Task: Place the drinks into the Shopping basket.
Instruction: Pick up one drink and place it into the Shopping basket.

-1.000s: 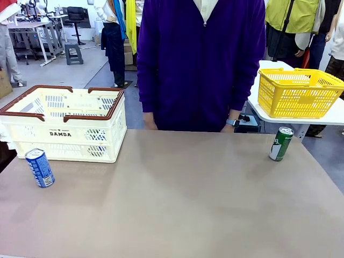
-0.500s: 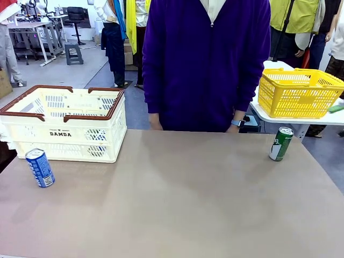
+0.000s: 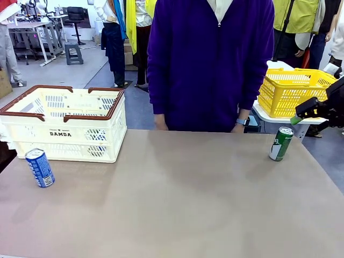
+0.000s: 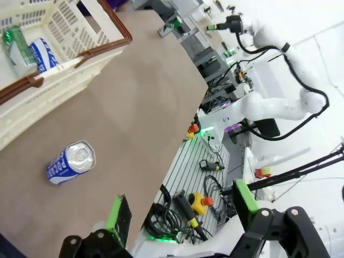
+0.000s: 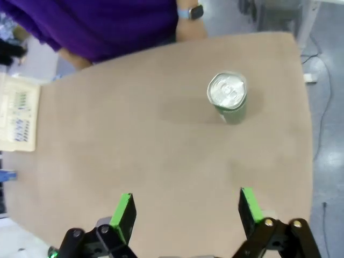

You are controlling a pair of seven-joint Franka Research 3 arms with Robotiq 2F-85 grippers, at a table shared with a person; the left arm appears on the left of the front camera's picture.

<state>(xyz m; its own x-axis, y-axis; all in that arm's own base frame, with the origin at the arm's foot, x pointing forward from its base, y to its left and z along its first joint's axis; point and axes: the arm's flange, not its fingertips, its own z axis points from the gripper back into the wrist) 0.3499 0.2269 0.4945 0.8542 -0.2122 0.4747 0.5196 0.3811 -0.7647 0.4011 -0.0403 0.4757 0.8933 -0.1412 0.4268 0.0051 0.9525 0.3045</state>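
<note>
A blue can [image 3: 40, 167] stands at the front left of the table, just in front of the cream Shopping basket [image 3: 70, 134]. In the left wrist view the same blue can [image 4: 71, 162] stands beside the basket [image 4: 102, 45], which holds a green can [image 4: 13, 43] and another blue can [image 4: 43, 54]. My left gripper [image 4: 181, 207] hangs open off the table's edge. At the far right of the table stands a green can [image 3: 281, 143]. My right gripper [image 3: 299, 116] reaches in above it, open. From its wrist view, the right gripper [image 5: 186, 208] is high over the table, short of the green can [image 5: 228, 97].
A person in a purple top [image 3: 212, 64] stands at the far edge, hands [image 5: 191, 24] by the table rim. A yellow mesh basket [image 3: 295, 91] sits on a white side table behind the green can. The table's right edge is close to that can.
My right gripper has come into the front view from the right edge, above the green can. The person has shifted slightly to the right. The cans and basket have not moved.
</note>
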